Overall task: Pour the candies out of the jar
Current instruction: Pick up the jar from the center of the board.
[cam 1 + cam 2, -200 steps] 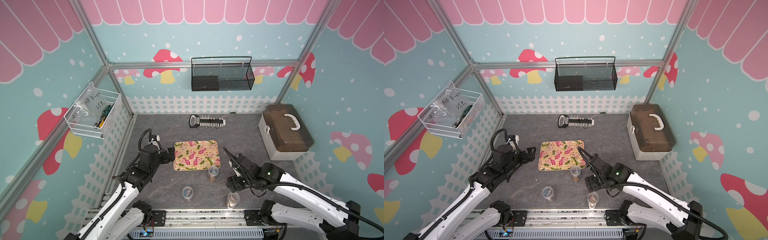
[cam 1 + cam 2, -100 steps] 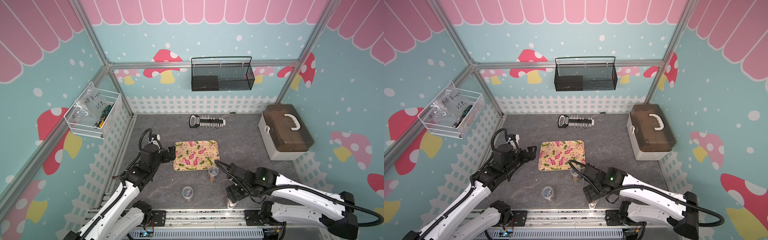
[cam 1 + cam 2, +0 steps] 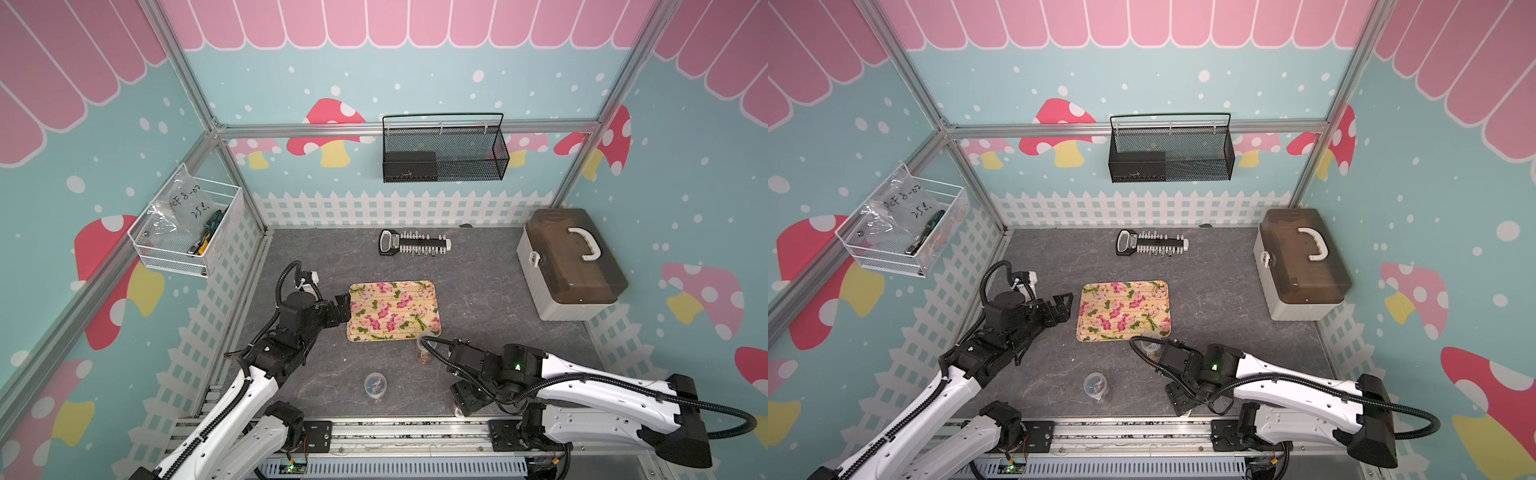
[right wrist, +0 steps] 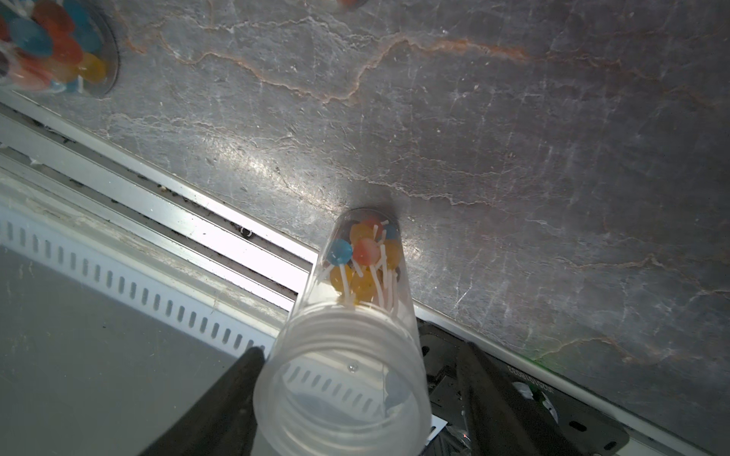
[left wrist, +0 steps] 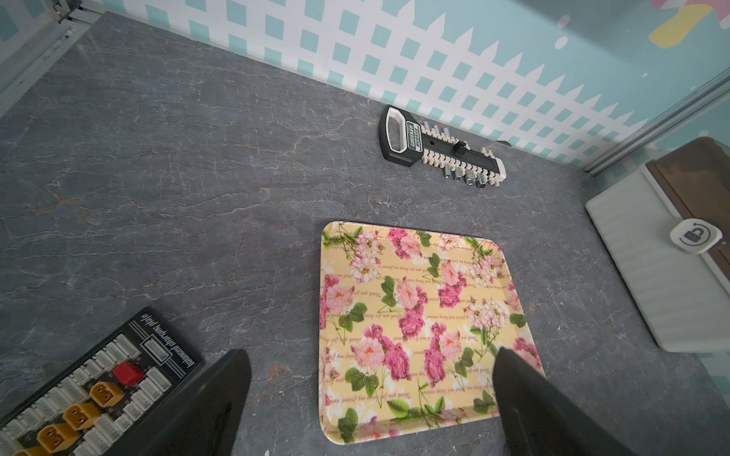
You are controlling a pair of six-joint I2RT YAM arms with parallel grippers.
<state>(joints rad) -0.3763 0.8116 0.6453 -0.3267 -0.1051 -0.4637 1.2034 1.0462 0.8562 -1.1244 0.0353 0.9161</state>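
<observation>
Jar (image 4: 351, 327): upright at the bench's (image 4: 513, 138) near right edge, long axis vertical, open mouth up; candies (image 4: 361, 256) piled at its bottom.
Right hand (image 4: 361, 349): arm bent low, pointing straight down; jaws partly open, straddling the jar's neck, not clamped.
Left hand (image 3: 343, 306): farther left, level, jaws wide, empty, over the tray's (image 3: 392, 311) left edge.

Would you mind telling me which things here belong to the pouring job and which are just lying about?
Job: jar, candies inside it, right gripper straddling it, floral tray (probably the landing spot).

Lying about: spare jar out front, spare jar by the tray corner, socket rail, lidded box, mesh basket, wire basket, charging board.
</observation>
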